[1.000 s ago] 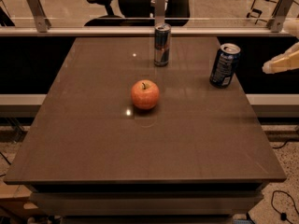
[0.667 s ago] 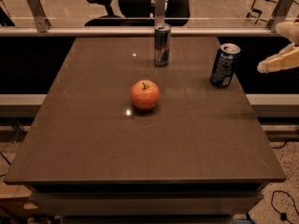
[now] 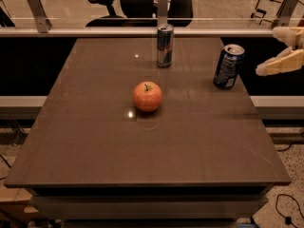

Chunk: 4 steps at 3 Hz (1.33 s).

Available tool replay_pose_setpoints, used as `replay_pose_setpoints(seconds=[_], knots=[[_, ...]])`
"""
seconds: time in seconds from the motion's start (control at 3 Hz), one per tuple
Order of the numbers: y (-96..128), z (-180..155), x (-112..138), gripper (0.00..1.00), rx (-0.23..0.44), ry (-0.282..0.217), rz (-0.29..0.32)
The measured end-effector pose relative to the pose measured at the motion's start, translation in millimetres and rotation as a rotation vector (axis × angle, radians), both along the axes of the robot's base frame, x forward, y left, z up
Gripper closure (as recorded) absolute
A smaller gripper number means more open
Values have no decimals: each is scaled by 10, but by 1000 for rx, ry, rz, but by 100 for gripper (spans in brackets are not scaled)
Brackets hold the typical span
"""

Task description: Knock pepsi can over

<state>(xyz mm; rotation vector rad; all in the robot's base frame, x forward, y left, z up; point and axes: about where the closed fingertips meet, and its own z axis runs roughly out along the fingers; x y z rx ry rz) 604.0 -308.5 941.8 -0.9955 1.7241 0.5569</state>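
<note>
**While the dark blue pepsi can [image 3: 228, 66] stands upright, a cream two-finger tool [image 3: 267, 51] hangs near**

Can: white lettering, silver top, right rear of the brown flat bench [image 3: 190, 141]. Tool: beyond the bench's right edge, right of the can, apart from it, fingers spread open. Also: round red apple [image 3: 147, 96], mid-bench; tall slim silver-blue-red can [image 3: 165, 45], rear centre, upright.

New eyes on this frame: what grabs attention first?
A round red apple sits mid-table on the brown tabletop. Behind it stands a tall slim silver-blue-red can near the far edge, and to the right an upright dark blue pepsi can. The cream-coloured pincer hovers just right of that can, off the table's right edge, not touching it.
</note>
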Motion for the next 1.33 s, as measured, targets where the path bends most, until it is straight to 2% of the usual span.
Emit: replay_pose_setpoints(seconds=[0.33,1.0,1.33], knots=[[46,-21,-14,0,12,-1,25],[62,-167,96,0,140,-35,142],[53,-222,169,0,182,-52,167]])
